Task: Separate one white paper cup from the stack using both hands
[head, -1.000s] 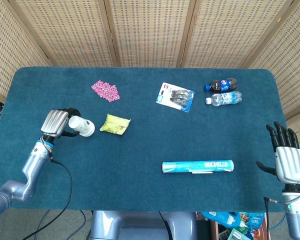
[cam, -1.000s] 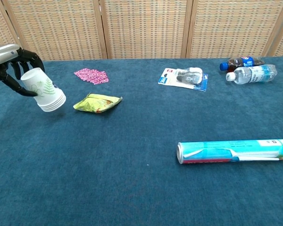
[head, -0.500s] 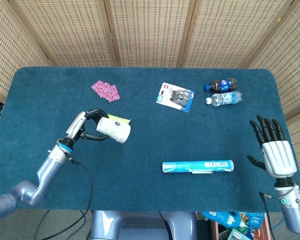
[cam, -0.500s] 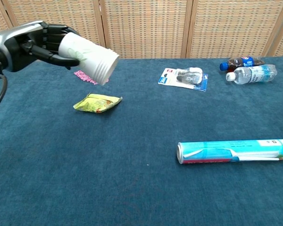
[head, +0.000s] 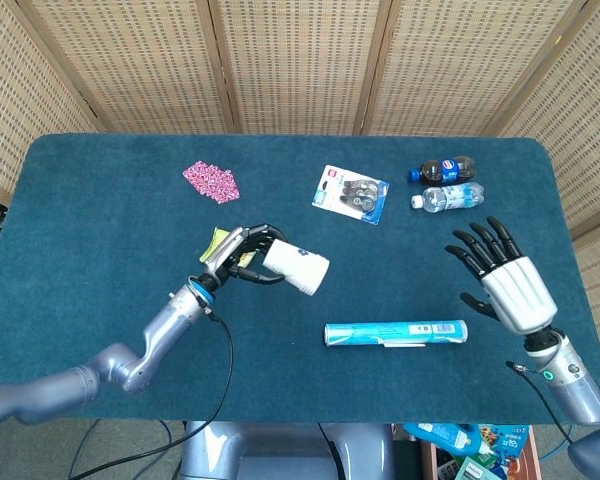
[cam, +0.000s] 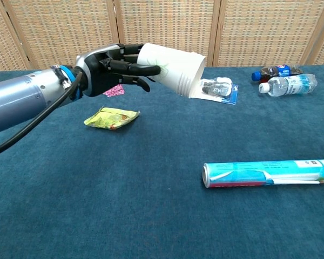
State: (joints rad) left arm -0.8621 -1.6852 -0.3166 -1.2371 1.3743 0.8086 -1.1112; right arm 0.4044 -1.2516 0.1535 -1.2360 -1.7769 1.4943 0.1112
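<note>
A stack of white paper cups hangs on its side above the table's middle, mouth pointing right. My left hand grips the stack around its base end. My right hand is raised near the table's right edge with fingers spread and nothing in it, well apart from the cups. The chest view shows only a fingertip of the right hand.
A long blue-green tube lies at the front right. A yellow-green packet sits below the left hand, a pink packet behind it. A blister pack and two bottles lie at the back.
My left hand has carried the cup stack to the right, from the left side toward the table's middle. My right hand has moved inward to the left, fingers still spread.
</note>
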